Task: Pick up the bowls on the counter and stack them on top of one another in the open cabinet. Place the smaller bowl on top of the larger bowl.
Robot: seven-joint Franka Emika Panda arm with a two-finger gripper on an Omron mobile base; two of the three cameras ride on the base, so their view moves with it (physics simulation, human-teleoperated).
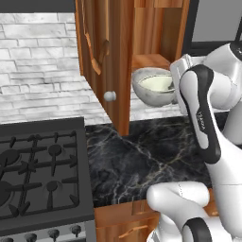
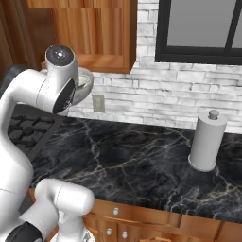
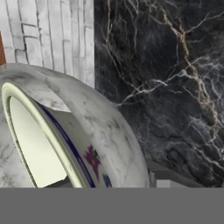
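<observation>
The larger bowl [image 1: 152,86], speckled grey-white, hangs in the air in front of the open cabinet [image 1: 116,42], well above the black marble worktop [image 1: 142,156]. The smaller bowl [image 1: 157,83], cream, sits nested inside it, so the stack already looks made, small on large. From the hand view the cream rim [image 3: 39,140] lies tight within the stone-like wall [image 3: 105,127], both tilted. The arm's wrist reaches in from the right, probably carrying the pair by the rim toward the shelf. Whether the fingers are spread or pinching the rim I cannot tell, since the hand hides them. Stove grates lie to the left, a paper-towel roll [image 2: 206,141] stands far right
</observation>
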